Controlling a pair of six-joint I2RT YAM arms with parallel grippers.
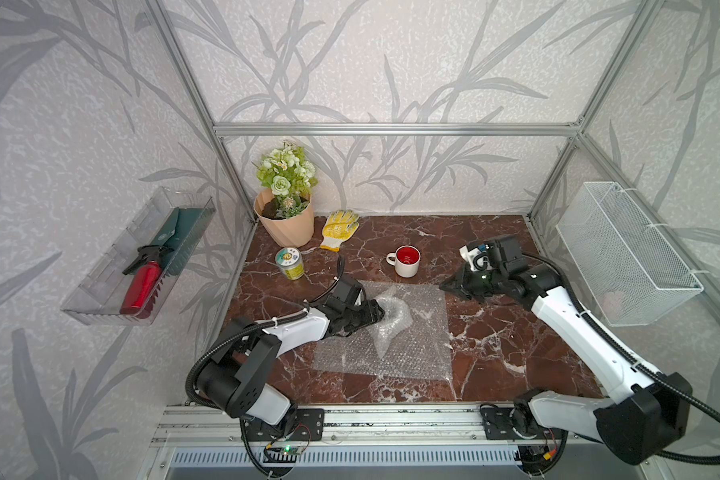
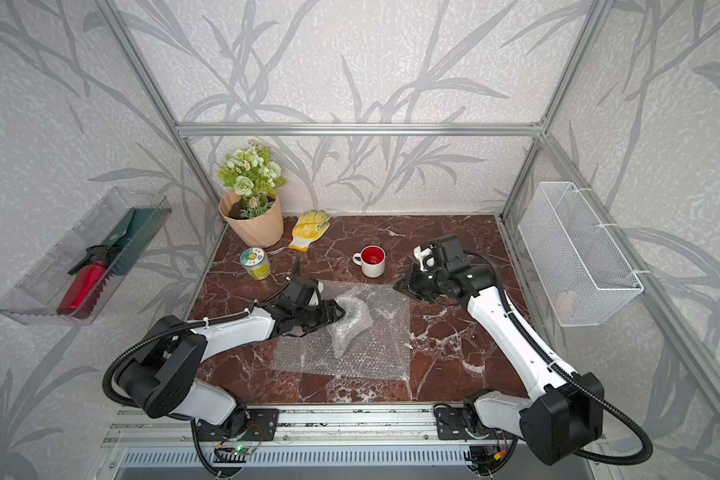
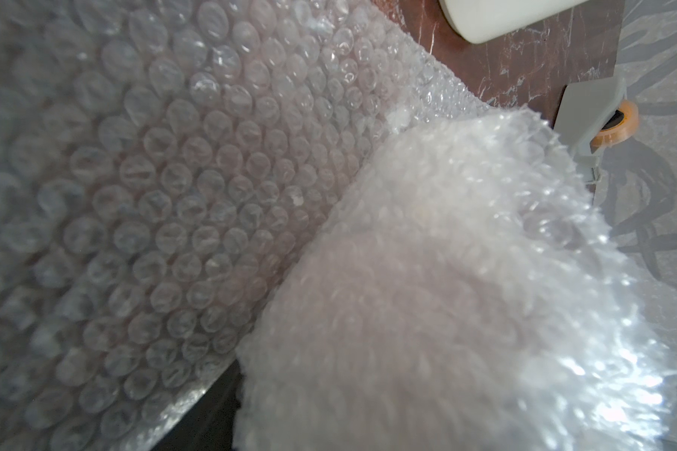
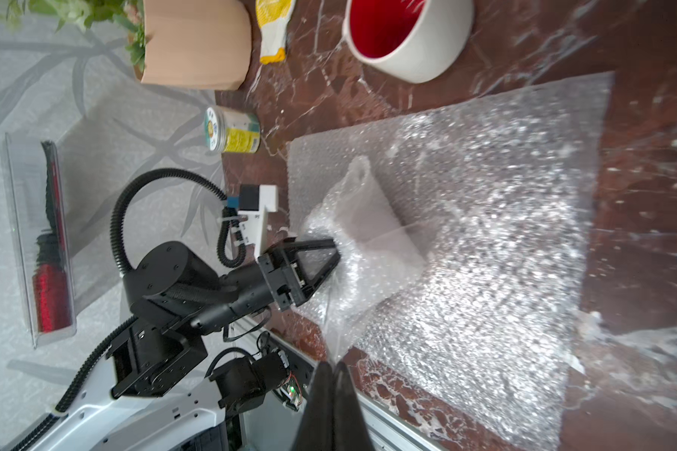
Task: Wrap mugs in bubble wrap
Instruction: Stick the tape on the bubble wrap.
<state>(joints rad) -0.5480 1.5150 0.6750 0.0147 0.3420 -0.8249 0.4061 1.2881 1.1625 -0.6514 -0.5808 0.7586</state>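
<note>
In a top view: grasping a wrapped bundle (image 1: 395, 318) with the left hand (image 1: 380, 312), atop flat bubble wrap (image 1: 418, 347) mid-desk (image 1: 516, 332); right hand (image 1: 444, 286) clenched, empty, at the sheet's far right corner; red-lined mug (image 1: 407, 261) upright, bare, beyond.
Left wrist: bundle (image 3: 446, 293) close up.
Right wrist: fingertips (image 4: 321, 390) pressed together.

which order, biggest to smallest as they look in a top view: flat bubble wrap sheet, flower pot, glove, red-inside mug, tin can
1. flat bubble wrap sheet
2. flower pot
3. glove
4. mug and tin can: look about alike, so not ranked
</note>
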